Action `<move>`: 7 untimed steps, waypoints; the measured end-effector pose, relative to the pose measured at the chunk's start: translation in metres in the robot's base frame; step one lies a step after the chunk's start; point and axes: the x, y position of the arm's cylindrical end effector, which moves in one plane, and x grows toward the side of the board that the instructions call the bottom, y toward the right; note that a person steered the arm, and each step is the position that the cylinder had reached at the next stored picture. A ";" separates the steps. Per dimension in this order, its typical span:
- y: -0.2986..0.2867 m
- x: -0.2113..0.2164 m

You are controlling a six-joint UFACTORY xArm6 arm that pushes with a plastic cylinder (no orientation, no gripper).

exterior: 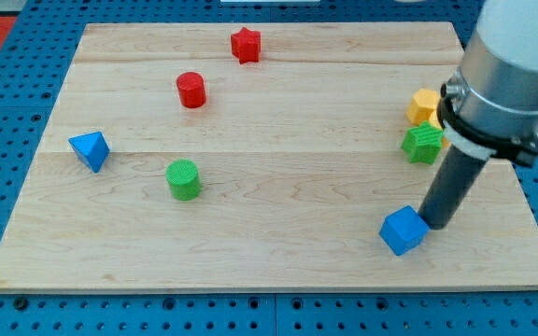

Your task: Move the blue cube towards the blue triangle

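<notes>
Eight blocks lie on the wooden board (278, 252): two blue, two red, two green and two yellow.

The blues are the blue cube (403, 231), near the view's bottom right, and the blue triangle (90, 149), well apart from it at the left edge. The reds are a red cylinder (191, 90) and a red star (246, 45), both in the upper middle, the star near the top edge. The greens are a green cylinder (183, 179), left of centre, and a green star (423, 143) at the right. The yellow blocks sit just above the green star, touching or nearly touching it; the shape of one is partly hidden by the arm.

My tip (436, 224) is a bare rod holding nothing, with no jaws to open or close. It stands on the board just at the cube's right side, touching it or very nearly so.

Between cube and triangle lies a long stretch of board. The green cylinder sits right on that line, toward the triangle's end. The red blocks are well above it. The green star and yellow blocks are behind my tip, on the right.
</notes>
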 end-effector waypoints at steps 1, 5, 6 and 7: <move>-0.022 0.016; -0.264 0.002; -0.271 -0.012; -0.306 -0.022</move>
